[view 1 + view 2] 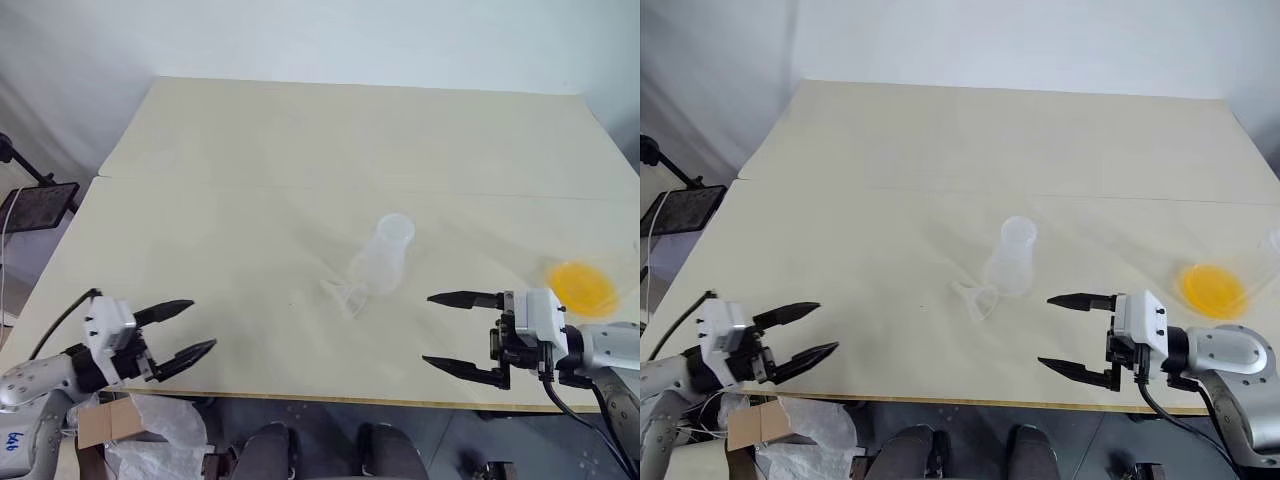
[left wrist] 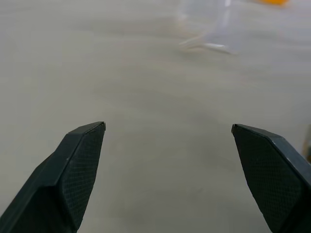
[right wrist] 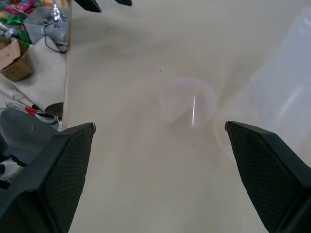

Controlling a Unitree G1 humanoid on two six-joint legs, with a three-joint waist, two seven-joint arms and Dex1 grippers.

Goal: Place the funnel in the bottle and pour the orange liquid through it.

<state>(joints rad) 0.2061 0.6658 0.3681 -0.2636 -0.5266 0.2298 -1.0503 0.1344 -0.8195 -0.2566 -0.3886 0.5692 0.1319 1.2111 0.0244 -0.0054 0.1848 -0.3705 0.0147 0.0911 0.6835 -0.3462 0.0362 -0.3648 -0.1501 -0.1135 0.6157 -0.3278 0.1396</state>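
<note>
bottle [image 1: 385, 255] upright mid-surface [image 1: 300, 150]; funnel [image 1: 343, 294] on its side touching it at 8 o'clock | orange liquid [image 1: 582, 285] at 3 o'clock, well apart | left gripper [image 1: 190, 330] at 8 o'clock; jaws wide, empty | right gripper [image 1: 448, 332] at 4 o'clock; jaws wide, empty

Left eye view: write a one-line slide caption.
Both open claws, left and right, flank the funnel and bottle.
</note>
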